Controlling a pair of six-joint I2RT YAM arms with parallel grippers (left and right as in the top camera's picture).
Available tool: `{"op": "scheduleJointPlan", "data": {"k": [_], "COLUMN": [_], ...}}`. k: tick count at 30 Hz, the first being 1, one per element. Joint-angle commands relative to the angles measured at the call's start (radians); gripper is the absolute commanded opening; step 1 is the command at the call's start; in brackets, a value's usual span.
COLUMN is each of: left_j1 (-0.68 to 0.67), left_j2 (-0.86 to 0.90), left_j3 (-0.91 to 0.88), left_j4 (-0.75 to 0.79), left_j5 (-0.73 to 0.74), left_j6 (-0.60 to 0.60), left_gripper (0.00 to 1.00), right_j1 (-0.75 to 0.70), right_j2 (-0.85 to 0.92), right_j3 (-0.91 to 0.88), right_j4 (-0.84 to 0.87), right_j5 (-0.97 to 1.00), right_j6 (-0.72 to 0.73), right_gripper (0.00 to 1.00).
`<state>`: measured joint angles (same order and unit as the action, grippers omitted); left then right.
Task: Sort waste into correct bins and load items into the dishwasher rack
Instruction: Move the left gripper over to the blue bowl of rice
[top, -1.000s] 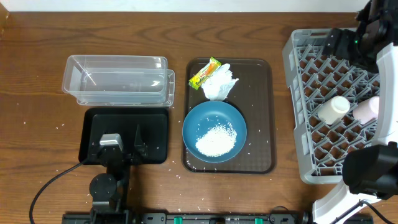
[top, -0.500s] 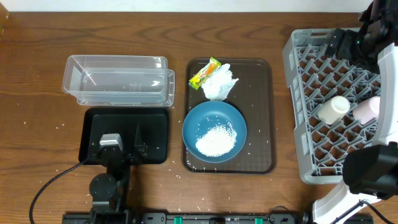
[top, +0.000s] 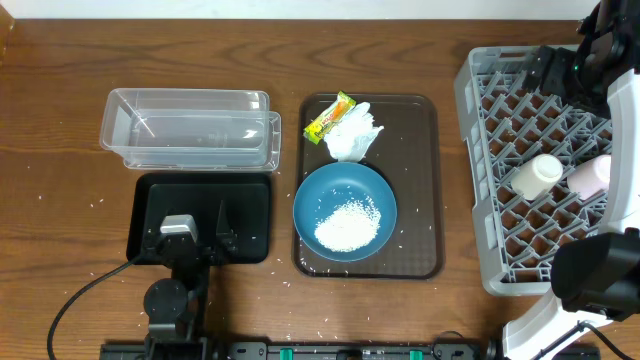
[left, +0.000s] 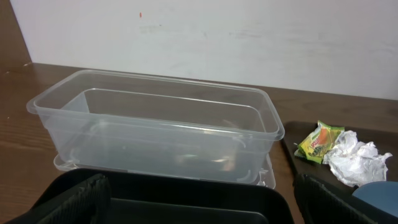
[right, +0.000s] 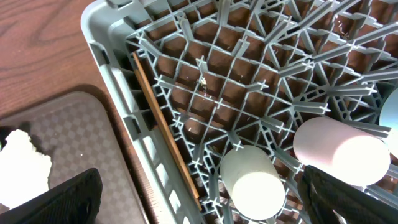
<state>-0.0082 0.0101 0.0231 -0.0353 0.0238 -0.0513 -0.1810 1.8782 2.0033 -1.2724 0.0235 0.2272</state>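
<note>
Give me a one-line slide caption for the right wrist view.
In the grey rack, a white cup and a pink cup sit side by side, a wooden chopstick along its wall.

I note: tub behind shallow tray, left. Serving tray centre; on it wrapper, tissue behind bowl; rice in bowl. Rack right, holding cup beside second cup, chopsticks.
</note>
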Motion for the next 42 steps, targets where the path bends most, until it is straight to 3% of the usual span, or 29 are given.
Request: {"op": "scheduleJointPlan", "data": {"k": [1,7,8,9,13,17,19,23,27,34,42], "left_j1": [0.004,0.004,0.004,0.003,0.002,0.002,0.002,0.002,0.002,0.002,0.001], "left_j2": [-0.006,-0.006,-0.006,-0.006,-0.006,-0.006,-0.006,-0.006,0.002,0.182,0.66], "left_j3": [-0.019,-0.019,-0.019,-0.019,-0.019,-0.019,-0.019,-0.014,0.057,0.319,0.82], "left_j4": [-0.036,-0.036,-0.016,0.004,0.029,0.042,0.126,0.471,0.494,0.177,-0.473], "left_j5": [-0.012,-0.012,0.014,0.069,0.536,0.642,0.65,0.702,0.699,0.714,0.765], "left_j6": [0.006,0.005,-0.039,-0.109,-0.578,-0.955,-1.032,-1.032,-1.015,-0.759,-0.352], "left_gripper": [0.97,0.96,0.96,0.97,0.97,0.97,0.97,0.96,0.97,0.96,0.97], "right_j1": [-0.001,-0.001,-0.001,-0.001,-0.001,-0.001,-0.001,-0.001,-0.001,-0.001,-0.001], "right_j2": [0.005,0.005,0.005,0.005,0.005,0.005,0.005,0.005,0.005,0.005,0.005], "right_j3": [0.002,0.002,0.002,0.002,0.002,0.002,0.002,0.002,0.002,0.002,0.002], "right_j4": [-0.003,-0.003,-0.003,-0.003,-0.003,-0.003,-0.003,-0.003,-0.003,-0.003,-0.003], "right_j5": [0.014,0.014,0.014,0.014,0.014,0.014,0.014,0.014,0.014,0.014,0.014], "right_j6": [0.011,0.011,0.011,0.011,0.011,0.011,0.011,0.011,0.011,0.011,0.011], "right_gripper": [0.99,0.99,0.99,0.99,0.99,0.99,0.99,0.99,0.99,0.99,0.99]}}
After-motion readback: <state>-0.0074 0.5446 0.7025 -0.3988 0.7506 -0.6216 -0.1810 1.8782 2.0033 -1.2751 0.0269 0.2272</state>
